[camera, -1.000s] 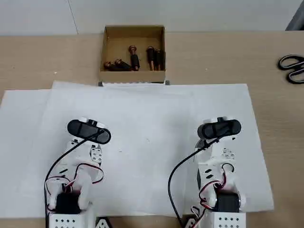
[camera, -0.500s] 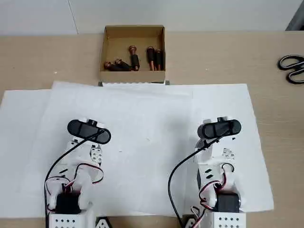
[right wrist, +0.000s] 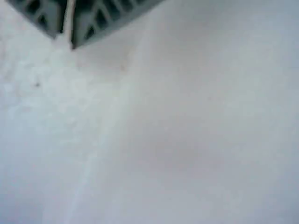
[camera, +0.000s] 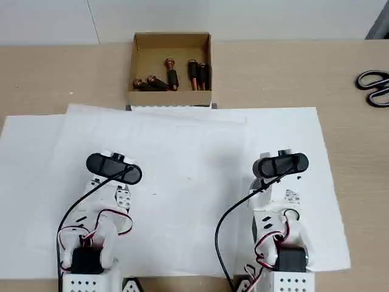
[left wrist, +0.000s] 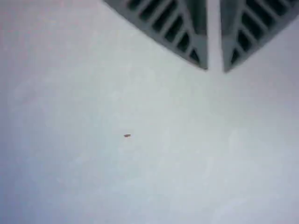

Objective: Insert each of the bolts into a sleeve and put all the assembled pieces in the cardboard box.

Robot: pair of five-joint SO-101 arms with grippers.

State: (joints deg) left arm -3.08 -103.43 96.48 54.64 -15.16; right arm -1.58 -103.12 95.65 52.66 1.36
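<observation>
The cardboard box [camera: 172,96] stands at the far middle of the table. Inside it lie several copper bolts with dark sleeves [camera: 172,74], some side by side at the right wall [camera: 199,75]. Both arms sit folded at the near edge, far from the box: the left arm [camera: 113,167] and the right arm [camera: 280,164]. In the left wrist view my left gripper [left wrist: 214,68] is shut just above the white paper, with nothing between its fingers. In the right wrist view my right gripper [right wrist: 66,40] is also shut and holds nothing, low over the paper.
White paper sheets [camera: 188,158] cover the table between the arms and the box. A pair of scissors [camera: 374,87] lies at the far right edge. Bare wooden table [camera: 67,67] flanks the box.
</observation>
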